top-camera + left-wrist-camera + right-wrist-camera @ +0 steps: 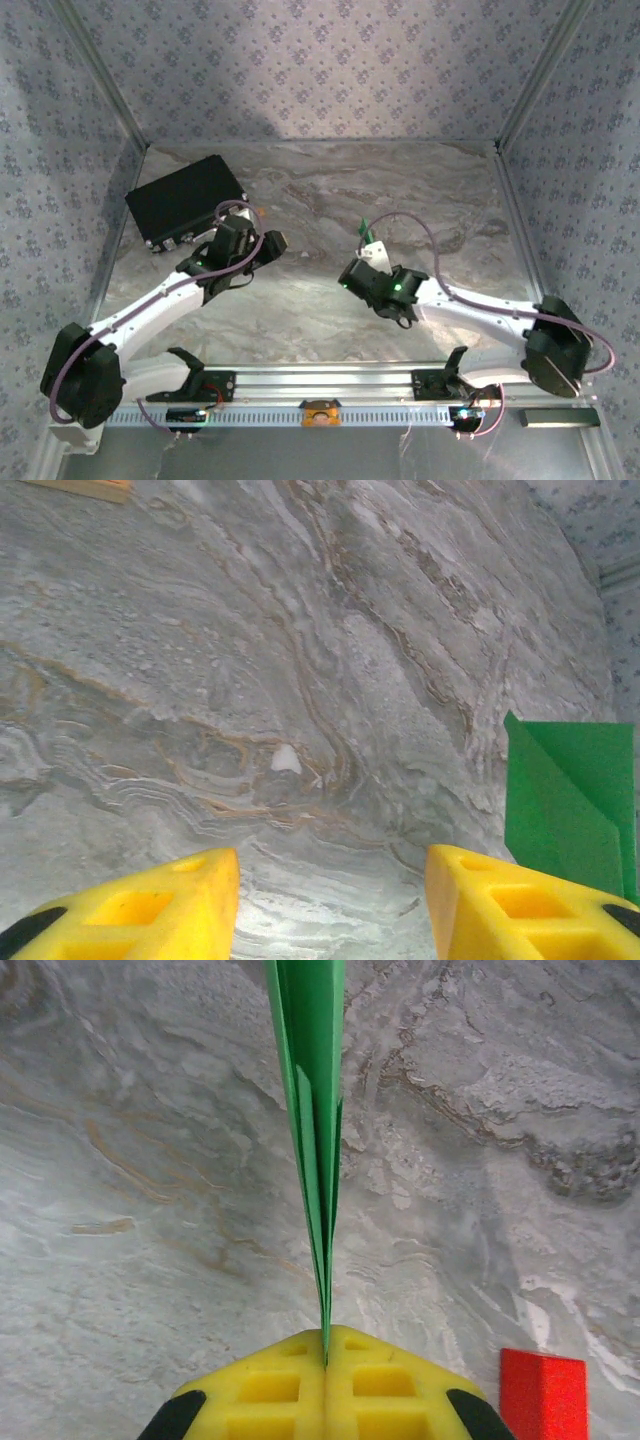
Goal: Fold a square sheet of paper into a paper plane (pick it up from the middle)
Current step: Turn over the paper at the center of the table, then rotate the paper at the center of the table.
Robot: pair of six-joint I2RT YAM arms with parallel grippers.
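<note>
**Folded green paper pinched in the right gripper, left gripper open beside it**

The folded green paper (315, 1110) shows edge-on in the right wrist view, a thin layered strip running from the top centre of the frame down to the bottom centre. There its lower end is caught in the seam between the two yellow fingers (270, 1385) of the right gripper (326, 1355), whose jaws are pressed together on the sheet. In the top view the same paper (365, 228) stands up as a small green sliver just right of the frame's centre, lifted off the marbled table (400, 190) at the tip of the right arm.

In the left wrist view the paper (560, 810) fills the right edge of the frame, showing a flat green face with a diagonal folded flap, just above the right-hand yellow finger. The left gripper (330, 905) has its jaws spread well apart with nothing but bare table between them. That finger does not touch the paper.

Further out, a small red block (543, 1395) lies on the table at the lower right of the right wrist view. A black rectangular case (185, 200) sits at the upper left of the top view, beyond the left arm
</note>
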